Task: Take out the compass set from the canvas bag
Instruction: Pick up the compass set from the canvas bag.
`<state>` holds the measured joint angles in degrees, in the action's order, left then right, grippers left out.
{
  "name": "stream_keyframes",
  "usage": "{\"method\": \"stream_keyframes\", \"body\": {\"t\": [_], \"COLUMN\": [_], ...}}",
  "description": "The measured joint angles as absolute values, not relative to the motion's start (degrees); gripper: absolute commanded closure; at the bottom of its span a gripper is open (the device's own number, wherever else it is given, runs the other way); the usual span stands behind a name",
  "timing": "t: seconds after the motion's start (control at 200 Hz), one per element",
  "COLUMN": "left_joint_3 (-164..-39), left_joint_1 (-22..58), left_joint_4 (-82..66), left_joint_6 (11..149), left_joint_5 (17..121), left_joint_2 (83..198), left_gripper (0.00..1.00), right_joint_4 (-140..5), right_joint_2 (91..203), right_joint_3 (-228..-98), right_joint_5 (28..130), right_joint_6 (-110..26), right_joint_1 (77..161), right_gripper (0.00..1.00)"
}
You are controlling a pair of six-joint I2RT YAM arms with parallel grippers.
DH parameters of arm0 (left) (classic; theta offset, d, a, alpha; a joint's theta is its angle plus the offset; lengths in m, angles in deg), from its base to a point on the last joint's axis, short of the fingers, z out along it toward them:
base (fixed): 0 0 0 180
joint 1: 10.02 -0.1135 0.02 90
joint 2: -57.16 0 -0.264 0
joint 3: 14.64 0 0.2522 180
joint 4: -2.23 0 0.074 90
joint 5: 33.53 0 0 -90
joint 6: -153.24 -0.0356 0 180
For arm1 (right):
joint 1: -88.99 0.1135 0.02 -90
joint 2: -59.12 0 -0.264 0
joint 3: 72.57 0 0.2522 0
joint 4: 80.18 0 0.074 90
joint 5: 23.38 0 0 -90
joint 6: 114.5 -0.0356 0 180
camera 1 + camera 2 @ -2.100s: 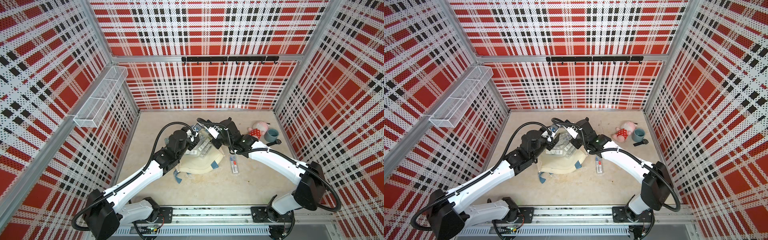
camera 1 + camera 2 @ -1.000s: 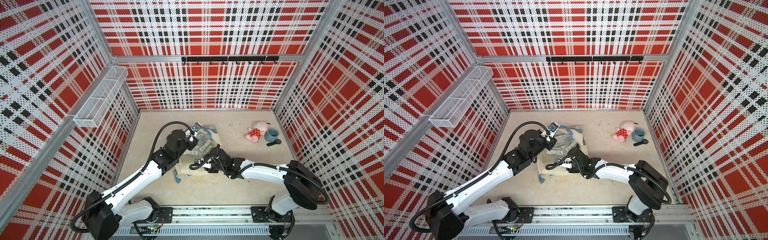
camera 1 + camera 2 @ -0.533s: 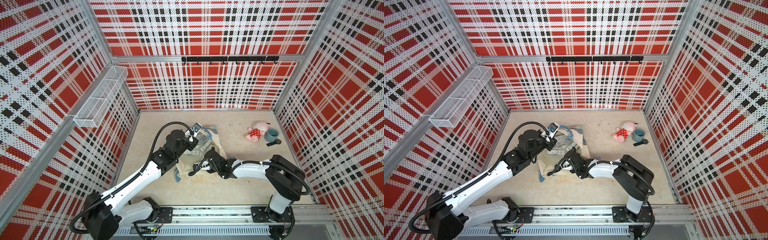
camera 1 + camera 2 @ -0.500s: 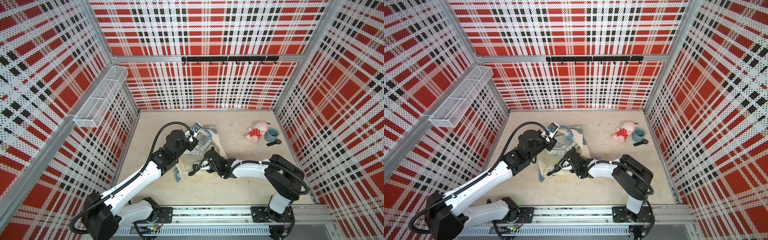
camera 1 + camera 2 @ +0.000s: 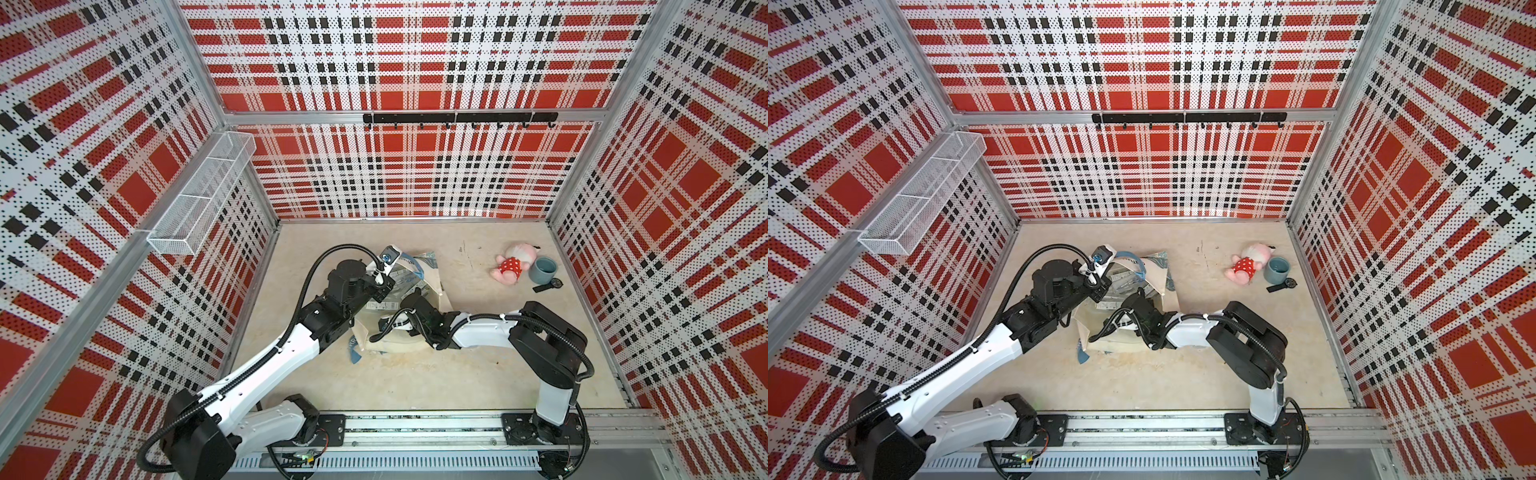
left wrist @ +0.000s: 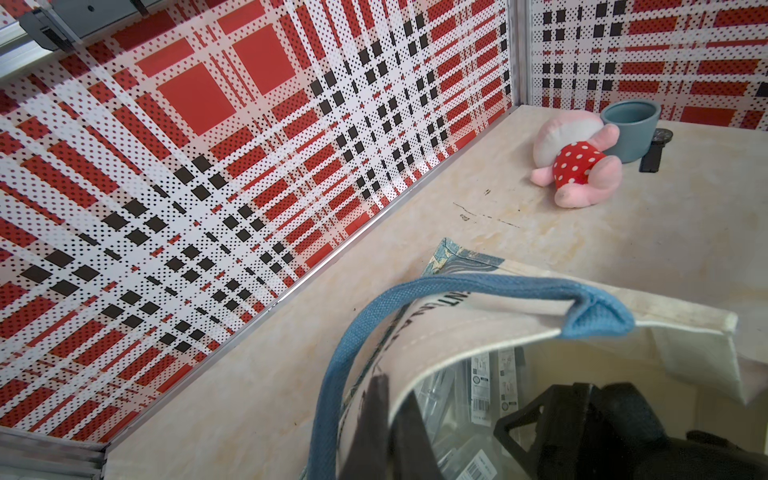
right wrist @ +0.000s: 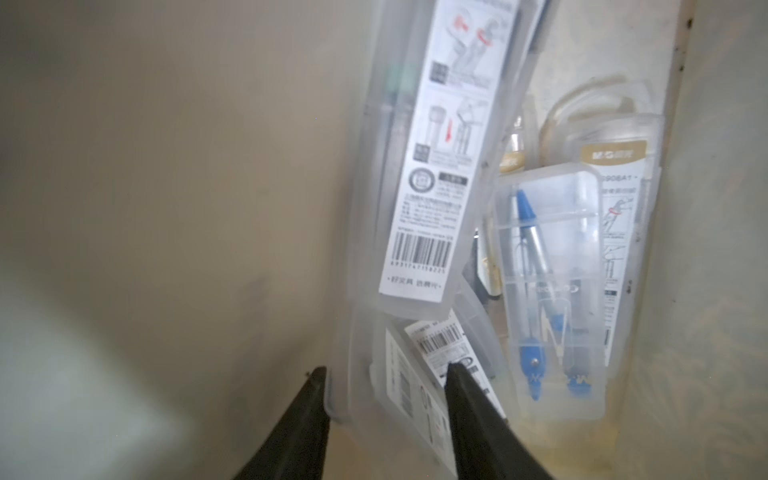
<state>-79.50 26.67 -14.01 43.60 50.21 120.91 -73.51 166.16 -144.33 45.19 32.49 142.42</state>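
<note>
The canvas bag [image 5: 432,284] lies on its side near the middle of the table [image 5: 415,374], with its mouth towards the arms. The left gripper [image 6: 392,395] is pinched on the upper rim of the mouth beside a blue handle [image 6: 457,286], holding it up off the table. The right arm [image 5: 478,332] reaches in through this opening. In the right wrist view the right gripper [image 7: 384,370] has its fingers apart on either side of the near end of a compass set [image 7: 419,187], a long clear case with a barcode label; whether they press on it cannot be told. That case lies across a smaller labelled case [image 7: 397,399], which one fingertip overlaps. Just beside it sits another clear case [image 7: 548,291] with a blue compass showing through, over more packets behind. The cloth wall of the bag is close on one side. Well apart from the bag, in the far corner on the right arm's side, a pink soft toy [image 5: 513,266] in a red dotted dress lies touching a grey-blue cup [image 5: 544,270], with a small black watch [image 5: 548,286] just beside the cup. The table is pale beige stone-look with a few dark scuffs. Red, black and white plaid panels close it in, bearing a white wire basket [image 5: 203,195] on the left arm's side and a black hook rail [image 5: 457,117] at the back.
</note>
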Motion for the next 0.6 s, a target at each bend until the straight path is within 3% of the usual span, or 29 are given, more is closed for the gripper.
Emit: {"method": "stream_keyframes", "body": {"t": [0.401,0.596], "left_joint_3": [-79.5,-79.4], "left_joint_1": [26.6,26.6], "left_joint_4": [-14.0,-14.0], "left_joint_6": [43.8,43.8], "left_joint_5": [50.5,50.6], "left_joint_2": [120.8,120.7], "left_gripper": [1.0,1.0], "right_joint_4": [-73.1,-73.5], "right_joint_2": [168.8,169.5], "right_joint_3": [-145.5,-145.6], "right_joint_5": [48.3,49.0], "right_joint_6": [31.4,31.1], "right_joint_1": [140.7,140.7], "right_gripper": [0.6,0.7]}}
